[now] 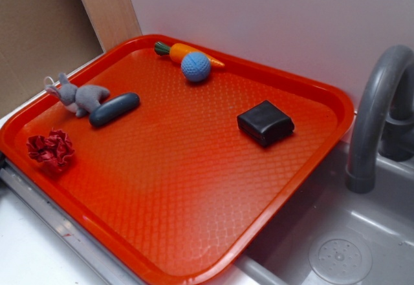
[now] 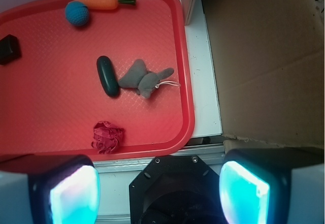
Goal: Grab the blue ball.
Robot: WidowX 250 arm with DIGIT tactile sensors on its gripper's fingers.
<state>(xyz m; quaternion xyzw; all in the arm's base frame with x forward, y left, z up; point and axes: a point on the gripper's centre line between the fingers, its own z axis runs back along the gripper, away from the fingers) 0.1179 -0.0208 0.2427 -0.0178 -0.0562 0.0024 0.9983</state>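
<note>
The blue ball (image 1: 195, 66) (image 2: 77, 13) is small, light blue and dimpled. It rests at the far edge of the red tray (image 1: 181, 181) (image 2: 51, 112), touching a toy carrot (image 1: 174, 51) (image 2: 101, 0). My gripper (image 2: 160, 191) does not show in the exterior view. In the wrist view it hangs high beyond the tray's rim, on the side opposite the ball, over the white counter edge. It is open, its two glowing pads (image 2: 76, 196) wide apart with nothing between them.
On the tray lie a dark capsule (image 1: 114, 109) (image 2: 107, 75), a grey plush bunny (image 1: 77, 95) (image 2: 144, 79), a crumpled red cloth (image 1: 50, 149) (image 2: 107, 136) and a black block (image 1: 265, 123) (image 2: 9, 49). A grey faucet (image 1: 375, 117) and sink (image 1: 336, 246) adjoin the tray. Cardboard (image 2: 269, 56) lies alongside.
</note>
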